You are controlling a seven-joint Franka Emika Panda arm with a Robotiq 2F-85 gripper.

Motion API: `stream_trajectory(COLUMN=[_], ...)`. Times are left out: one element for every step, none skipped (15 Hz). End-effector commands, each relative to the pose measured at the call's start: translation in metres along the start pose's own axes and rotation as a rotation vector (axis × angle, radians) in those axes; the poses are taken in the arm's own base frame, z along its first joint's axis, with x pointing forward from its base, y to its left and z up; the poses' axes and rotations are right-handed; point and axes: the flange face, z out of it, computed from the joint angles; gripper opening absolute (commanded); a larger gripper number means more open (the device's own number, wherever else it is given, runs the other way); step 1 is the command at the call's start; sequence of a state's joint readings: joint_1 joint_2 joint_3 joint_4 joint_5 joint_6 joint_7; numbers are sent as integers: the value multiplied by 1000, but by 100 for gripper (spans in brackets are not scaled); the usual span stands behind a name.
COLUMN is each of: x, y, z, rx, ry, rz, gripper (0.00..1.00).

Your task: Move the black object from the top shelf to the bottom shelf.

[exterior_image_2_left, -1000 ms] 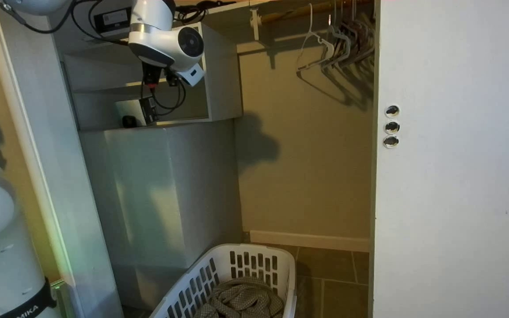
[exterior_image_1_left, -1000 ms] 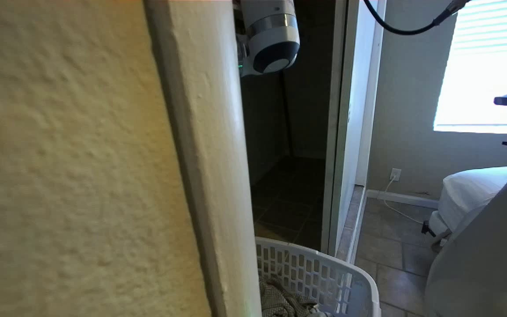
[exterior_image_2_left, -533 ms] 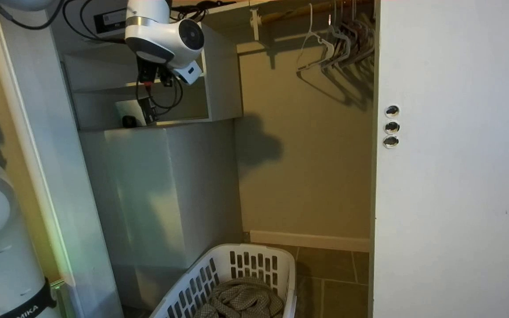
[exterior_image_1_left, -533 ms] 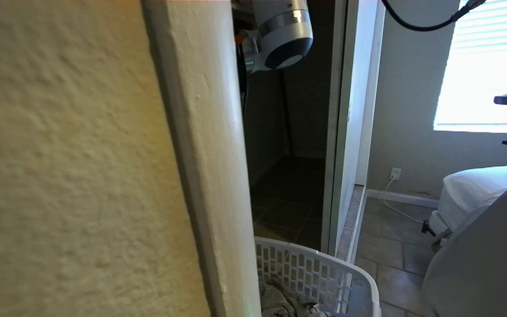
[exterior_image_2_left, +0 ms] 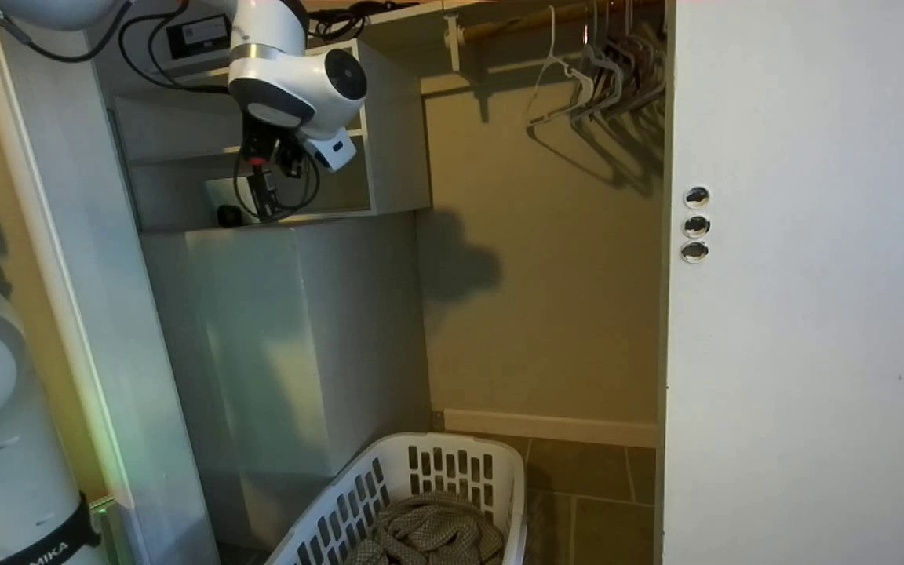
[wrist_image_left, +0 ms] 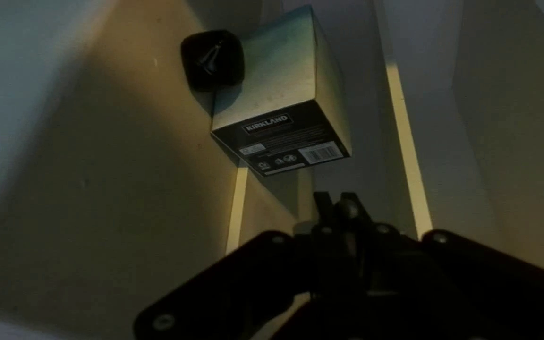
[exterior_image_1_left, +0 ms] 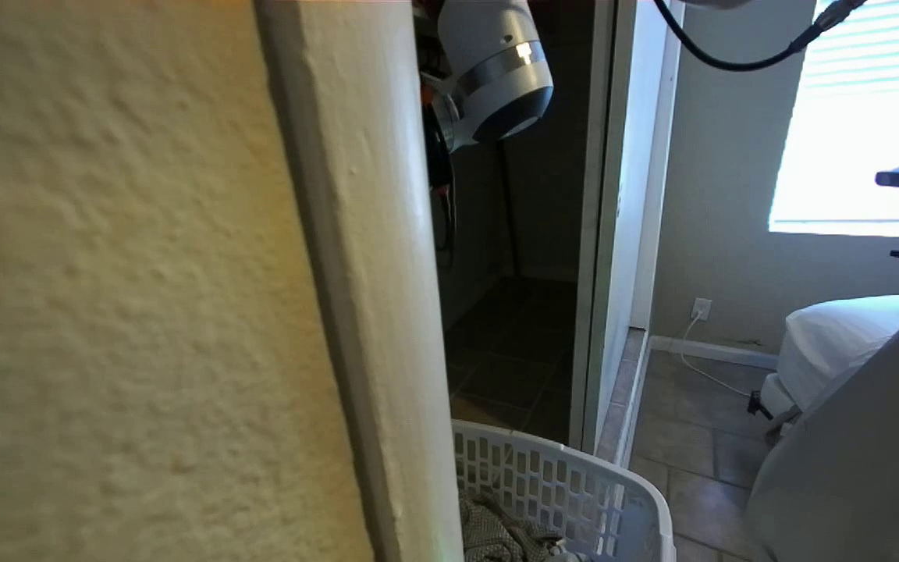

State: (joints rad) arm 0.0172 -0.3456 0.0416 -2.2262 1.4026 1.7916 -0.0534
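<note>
A small rounded black object (wrist_image_left: 212, 60) with a pale mark shows in the wrist view, beside a Kirkland box (wrist_image_left: 272, 71) in the lower compartment. It also shows in an exterior view (exterior_image_2_left: 228, 216), at the shelf's lower left. A black box with a pale label (exterior_image_2_left: 199, 38) lies higher, on the top board. A board (wrist_image_left: 409, 146) divides the compartments. My gripper (wrist_image_left: 334, 200) has its fingertips close together, apart from both black things. A dark roundish shape sits at the tips; I cannot tell if it is held. In an exterior view the gripper (exterior_image_2_left: 260, 149) is before the shelf.
Black cable loops (exterior_image_2_left: 317, 176) hang by the wrist. Coiled cables (exterior_image_2_left: 350, 17) lie on the top board. The shelf's side wall (exterior_image_2_left: 397, 129) stands right of the arm. Below are a white cabinet (exterior_image_2_left: 240, 337) and a laundry basket (exterior_image_2_left: 511, 486). Hangers (exterior_image_2_left: 577, 94) hang at right.
The arm first rose slightly, then lowered, and now sits a little lower than a second ago. More of the wrist and gripper shows beside the door frame. The black things on the shelves have not moved.
</note>
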Motion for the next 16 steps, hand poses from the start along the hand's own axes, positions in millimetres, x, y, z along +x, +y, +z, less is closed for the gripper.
stream_trajectory(x=[11, 16, 22, 28, 34, 39, 45, 50, 55, 59, 63, 67, 71, 74, 77, 81], y=[2, 1, 0, 0, 0, -1, -2, -3, -4, -6, -8, -9, -10, -11, -11, -11], z=[7, 9, 11, 12, 15, 17, 21, 26, 31, 36, 42, 47, 52, 57, 62, 67], rx=[-41, -32, -27, -26, -29, -22, -22, -22, -25, -26, -31, -29, -30, -32, -31, -31], ry=[15, 37, 67, 95, 131, 157, 189, 204, 222, 236, 250, 266, 282, 297, 308, 317], rz=[53, 60, 64, 71, 77, 84, 89, 91, 92, 89, 87, 84, 86, 84, 84, 84], gripper=[2, 2, 2, 2, 2, 2, 2, 2, 2, 2, 2, 2, 2, 2, 2, 2])
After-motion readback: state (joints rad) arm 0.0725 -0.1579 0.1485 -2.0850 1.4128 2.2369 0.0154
